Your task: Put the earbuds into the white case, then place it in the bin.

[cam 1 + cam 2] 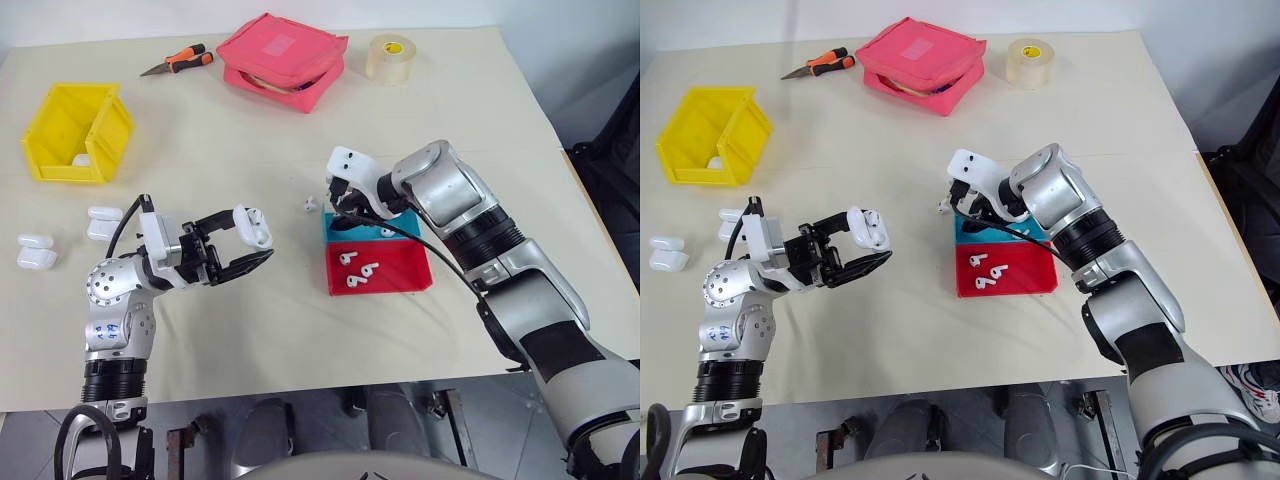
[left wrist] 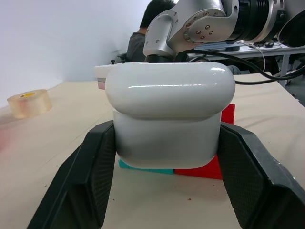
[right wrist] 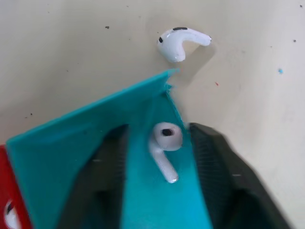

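From the head camera, the left gripper (image 1: 238, 250) squeezes a white case (image 1: 254, 227) with its lid up, above the table (image 1: 250, 330). The right gripper (image 1: 343, 212) reaches down into the blue tray (image 1: 335, 229). The yellow bin (image 1: 78, 132) sits far off to the left.

In the left wrist view, black fingers (image 2: 93, 167) press both sides of the case.

In the right wrist view, an earbud (image 3: 164, 148) sits between the fingers, which are slightly apart. Another earbud (image 3: 181, 42) lies on the table.

- A wide, pale beige matte tabletop (image 1: 250, 330) spreads across both head views, evenly lit, with soft shadows.
- Beyond its far edge runs a plain white wall (image 2: 57, 43).
- On the right, past the table's edge, lies light grey floor (image 1: 1230, 70).
- In the left wrist view, a person (image 2: 143, 33) with dark hair sits behind the table.
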Available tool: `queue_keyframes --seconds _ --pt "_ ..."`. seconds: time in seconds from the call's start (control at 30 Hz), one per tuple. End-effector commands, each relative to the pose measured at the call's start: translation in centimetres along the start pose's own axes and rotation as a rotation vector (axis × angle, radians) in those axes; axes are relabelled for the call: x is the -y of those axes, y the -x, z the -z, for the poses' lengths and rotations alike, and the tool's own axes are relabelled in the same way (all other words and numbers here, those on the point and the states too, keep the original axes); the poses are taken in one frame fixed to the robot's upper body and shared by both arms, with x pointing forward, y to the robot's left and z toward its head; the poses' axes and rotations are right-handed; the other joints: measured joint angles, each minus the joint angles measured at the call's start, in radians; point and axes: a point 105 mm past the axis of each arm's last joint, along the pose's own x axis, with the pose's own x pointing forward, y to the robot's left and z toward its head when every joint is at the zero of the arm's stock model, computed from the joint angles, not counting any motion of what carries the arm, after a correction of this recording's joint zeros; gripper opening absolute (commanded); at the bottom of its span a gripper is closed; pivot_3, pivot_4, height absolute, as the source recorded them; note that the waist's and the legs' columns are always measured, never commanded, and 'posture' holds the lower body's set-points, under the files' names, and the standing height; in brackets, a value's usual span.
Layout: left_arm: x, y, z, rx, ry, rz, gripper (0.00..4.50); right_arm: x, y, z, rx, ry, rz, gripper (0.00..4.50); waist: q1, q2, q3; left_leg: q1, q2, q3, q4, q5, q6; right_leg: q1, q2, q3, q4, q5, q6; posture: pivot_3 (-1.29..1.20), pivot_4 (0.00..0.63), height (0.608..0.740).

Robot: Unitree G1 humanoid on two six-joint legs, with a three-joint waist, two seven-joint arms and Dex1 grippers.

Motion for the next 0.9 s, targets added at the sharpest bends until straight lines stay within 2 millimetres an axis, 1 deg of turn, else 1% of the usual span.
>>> queue_keyframes --seconds 0.03,0.07,0.17,0.3,0.43,0.5,0.57,0.63,0.7,0.73,0.8,0.9 --pt "0.1 0.0 -1.0 0.027 -0.038 -0.001 2.78 0.1 0.5 -1.4 0.023 0.047 0.013 0.68 0.000 0.000 0.000 0.000 0.000 0.000 0.000 0.000 0.000 0.000 0.000 0.000 0.000 0.000 0.000 0.00 0.150 0.740" --pt "0.0 0.0 -1.0 0.027 -0.038 -0.001 2.78 0.2 0.5 -1.5 0.028 0.050 0.014 0.48 0.000 0.000 0.000 0.000 0.000 0.000 0.000 0.000 0.000 0.000 0.000 0.000 0.000 0.000 0.000 0.00 0.150 0.740" --pt "0.0 0.0 -0.9 0.028 -0.037 0.003 2.78 0.2 1.1 -2.3 0.079 0.068 0.021 0.48 0.000 0.000 0.000 0.000 0.000 0.000 0.000 0.000 0.000 0.000 0.000 0.000 0.000 0.000 0.000 0.00 0.150 0.740" --pt "0.1 -0.5 -0.9 0.037 -0.029 0.032 2.78 0.2 2.4 -2.6 0.154 0.058 0.041 0.48 0.002 0.000 0.000 -0.001 0.000 0.000 0.000 0.000 0.000 0.000 0.000 0.000 0.000 0.000 0.000 0.00 0.150 0.740" --pt "0.2 -1.2 -1.0 0.055 -0.018 0.076 2.78 -0.2 4.7 -2.4 0.267 -0.011 0.039 0.48 0.008 0.000 0.000 -0.002 0.000 -0.001 0.000 0.000 0.000 0.000 0.000 -0.001 0.000 0.000 0.000 0.00 0.150 0.740" --pt "0.3 -1.6 -1.0 0.064 -0.011 0.100 2.78 -0.8 5.9 -2.3 0.348 -0.049 0.030 0.48 0.008 0.000 0.000 -0.002 0.000 -0.001 0.000 0.000 0.000 0.000 -0.001 -0.001 -0.001 0.000 0.000 0.00 0.150 0.740" --pt "0.4 -2.0 -1.0 0.070 -0.004 0.119 2.78 -1.7 7.1 -2.3 0.426 -0.074 0.005 0.48 0.006 0.000 0.000 -0.002 0.000 -0.001 0.000 0.000 0.000 0.000 0.000 -0.001 -0.001 0.000 0.000 0.00 0.150 0.740" --pt "0.4 -2.5 -0.9 0.081 0.011 0.153 2.78 -3.1 9.0 -2.9 0.590 -0.136 -0.037 0.48 0.006 0.000 0.000 -0.002 0.000 -0.001 0.000 0.000 0.000 0.000 0.000 -0.001 0.000 0.000 0.000 0.00 0.150 0.740" --pt "0.5 -3.0 -0.8 0.090 0.025 0.188 2.78 -4.7 10.4 -3.0 0.685 -0.205 -0.091 0.48 0.006 0.000 0.000 -0.001 0.000 -0.001 0.000 0.000 0.000 0.000 0.000 -0.001 0.000 0.000 0.000 0.00 0.150 0.740" --pt "0.5 -3.1 -0.8 0.092 0.029 0.199 2.78 -5.4 10.7 -3.0 0.702 -0.228 -0.113 0.48 0.006 0.000 0.000 -0.001 0.000 -0.001 0.000 0.000 0.000 0.000 0.000 -0.001 0.000 0.000 0.000 0.00 0.150 0.740" --pt "0.5 -3.5 -0.7 0.100 0.038 0.230 2.78 -7.7 11.5 -3.4 0.762 -0.256 -0.196 0.48 0.006 0.000 0.000 -0.001 0.000 -0.001 0.000 0.000 0.000 0.000 0.000 0.000 0.000 0.000 0.000 0.00 0.150 0.740" --pt "0.5 -4.1 -0.6 0.111 0.046 0.263 2.78 -9.6 11.9 -3.8 0.822 -0.310 -0.249 0.48 0.006 0.000 0.000 -0.001 0.000 -0.001 0.000 0.000 0.000 0.000 0.000 0.000 0.001 0.000 0.000 0.00 0.150 0.740"
